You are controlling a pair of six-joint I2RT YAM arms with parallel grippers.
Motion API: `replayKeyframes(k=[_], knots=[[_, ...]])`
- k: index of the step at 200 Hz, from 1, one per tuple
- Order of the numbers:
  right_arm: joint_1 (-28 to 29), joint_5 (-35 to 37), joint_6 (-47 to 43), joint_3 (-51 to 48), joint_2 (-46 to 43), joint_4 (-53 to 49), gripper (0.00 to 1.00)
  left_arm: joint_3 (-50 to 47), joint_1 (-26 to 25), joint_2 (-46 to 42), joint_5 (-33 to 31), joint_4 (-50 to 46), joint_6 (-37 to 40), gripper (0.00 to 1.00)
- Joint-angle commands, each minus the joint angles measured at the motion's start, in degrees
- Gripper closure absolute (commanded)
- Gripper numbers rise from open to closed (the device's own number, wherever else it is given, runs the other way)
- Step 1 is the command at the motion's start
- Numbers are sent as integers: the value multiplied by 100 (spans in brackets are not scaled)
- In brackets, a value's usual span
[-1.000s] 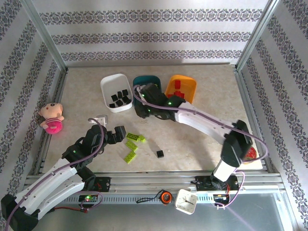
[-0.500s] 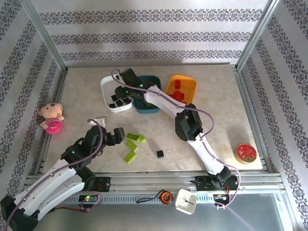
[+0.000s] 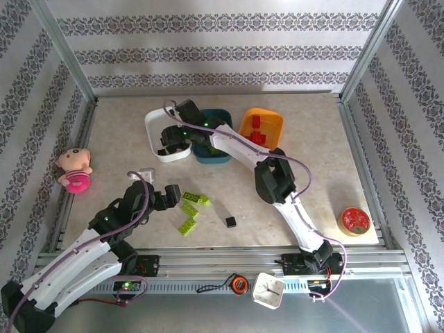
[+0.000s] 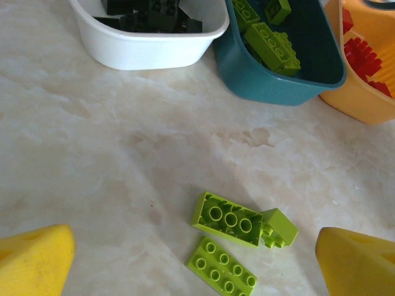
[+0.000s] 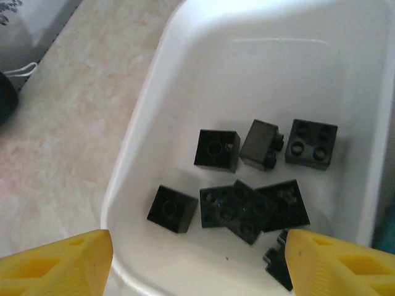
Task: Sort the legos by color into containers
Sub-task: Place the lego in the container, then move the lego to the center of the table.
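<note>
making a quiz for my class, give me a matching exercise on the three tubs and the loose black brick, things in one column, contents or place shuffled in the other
Things
1. white tub
2. dark teal tub
3. orange tub
4. loose black brick

Contents or place
a. red bricks inside
b. lying on the table, in no tub
c. black bricks inside
d. lime green bricks inside

Pairs: 1-c, 2-d, 3-a, 4-b

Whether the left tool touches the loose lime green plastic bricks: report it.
Apart. Left wrist view: bare marbled table separates the left tool's yellow fingers from the lime green plastic bricks.
</note>
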Motion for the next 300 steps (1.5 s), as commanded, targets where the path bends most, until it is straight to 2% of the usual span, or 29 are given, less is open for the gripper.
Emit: replayKeyframes(k=[1,32,56,74,100,112,126,137,207,262,288,300], knots=[[-116,-88,148,-1346,-1335,1103,27,257,132,365,311,48,131,4],[-320,-162,354,-3752,-2872,2195,27,576,217,1436,1001,492,245,11],[-526,-229,384,-5174,-3857,2367,27,701,251,2313,1556,1104,236,21],[-699,-197,407,-6055,-4520,2386,27,860,254,2888,1724,1335,272,30],[-952,-160,529,-7073,-5325,2428,27,1155,234,3557,1719,1162,449,30],[-1057,-155,578,-7382,-5604,2444,27,1225,207,3722,1769,1020,543,25],[-1151,-153,606,-7645,-5852,2458,27,1253,117,3820,1662,813,632,14],[-1205,-169,632,-7770,-5965,2488,27,1245,23,3877,1540,666,708,11],[-1329,-234,754,-7930,-6070,2688,26,1529,-514,4315,575,24,1018,13],[-1412,-236,776,-8018,-6223,2721,25,1712,-525,4924,564,190,1140,10],[-1461,-255,787,-8047,-6307,2719,25,1875,-525,5273,611,363,1265,12],[-1483,-258,792,-8076,-6347,2703,24,1926,-525,5413,660,422,1294,16]])
